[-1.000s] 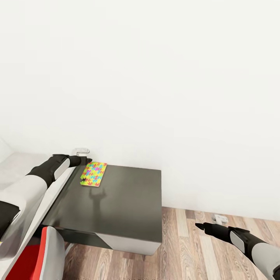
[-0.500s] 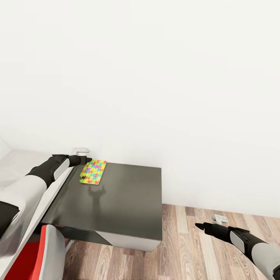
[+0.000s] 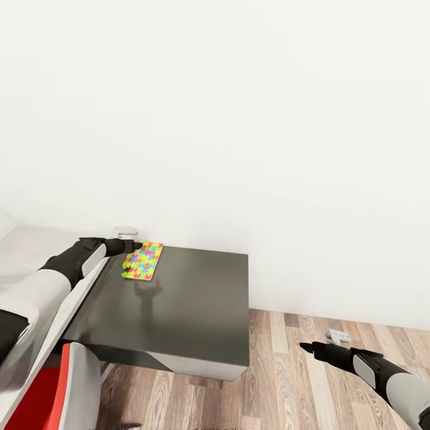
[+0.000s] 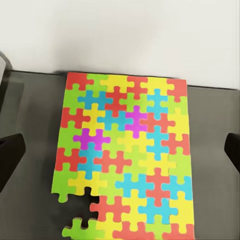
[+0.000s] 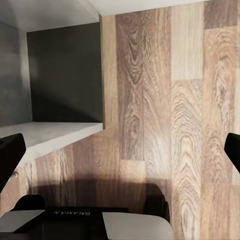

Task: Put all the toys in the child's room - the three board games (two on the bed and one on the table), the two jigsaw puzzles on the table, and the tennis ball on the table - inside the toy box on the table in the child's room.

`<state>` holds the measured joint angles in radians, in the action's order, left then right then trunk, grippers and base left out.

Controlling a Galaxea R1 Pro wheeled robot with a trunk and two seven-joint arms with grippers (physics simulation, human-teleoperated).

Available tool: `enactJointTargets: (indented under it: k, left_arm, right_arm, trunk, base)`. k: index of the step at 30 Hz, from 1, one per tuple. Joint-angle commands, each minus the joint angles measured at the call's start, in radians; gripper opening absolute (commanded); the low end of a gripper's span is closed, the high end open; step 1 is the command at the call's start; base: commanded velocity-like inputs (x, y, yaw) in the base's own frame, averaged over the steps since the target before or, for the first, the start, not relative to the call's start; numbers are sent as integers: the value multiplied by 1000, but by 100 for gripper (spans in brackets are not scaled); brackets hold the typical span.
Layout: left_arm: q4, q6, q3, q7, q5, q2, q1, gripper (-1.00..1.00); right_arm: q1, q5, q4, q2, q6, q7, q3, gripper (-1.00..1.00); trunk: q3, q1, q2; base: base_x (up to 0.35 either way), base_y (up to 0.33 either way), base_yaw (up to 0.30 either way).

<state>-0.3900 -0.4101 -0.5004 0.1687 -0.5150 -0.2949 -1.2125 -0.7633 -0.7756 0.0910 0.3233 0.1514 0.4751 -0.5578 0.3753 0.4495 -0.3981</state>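
One jigsaw puzzle (image 3: 143, 261) is the single toy we can see at this moment, lying flat on the dark cabinet top (image 3: 179, 304) of the table, close to the back wall and just beside the step up to the pale desk top (image 3: 36, 251). Our left gripper (image 3: 132, 246) hovers right over its far corner; in the left wrist view the puzzle (image 4: 125, 155) lies between the two fingertips (image 4: 10, 157), which stand wide apart at the frame's sides, so the pincer is spread open and holds nothing. Our right gripper (image 3: 307, 346) hangs out over the wood floor (image 3: 298, 382), well away from the table, its fingers likewise wide and empty in the right wrist view. The toy box, the other toys and the bed are outside these views, so we cannot judge how many pieces are already stowed; we reckon this puzzle at least is still to be grasped and carried. Compared with a second ago, the cabinet and puzzle sit slightly higher in the head view and more floor shows beneath, which reads as camera or base motion; both arms keep their poses.
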Motion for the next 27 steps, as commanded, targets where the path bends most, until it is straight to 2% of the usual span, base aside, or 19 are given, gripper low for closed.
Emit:
enactJointTargets:
  k: [1, 17, 22, 27]
  left_arm:
    - [-1, -4, -3, 9, -3, -1, -1, 100]
    - [-1, -4, -3, 26, -5, -18, 1, 100]
    - [-1, -3, -2, 27, -8, -39, 1, 100]
    - [-1, -3, -1, 47, -9, -48, 1, 100]
  right_arm:
    - [-1, -10, 1, 1, 7, 2, -5, 100]
    - [-1, -10, 1, 0, 7, 2, -5, 100]
    - [-1, -10, 1, 0, 7, 2, -5, 100]
    - [-1, -10, 1, 1, 7, 2, -5, 100]
  trunk:
    - [3, 0, -2]
    - [29, 0, -2]
    - [37, 0, -2]
    - [45, 0, -2]
  base:
    - [0, 0, 0]
    - [0, 0, 0]
    - [0, 0, 0]
    - [0, 0, 0]
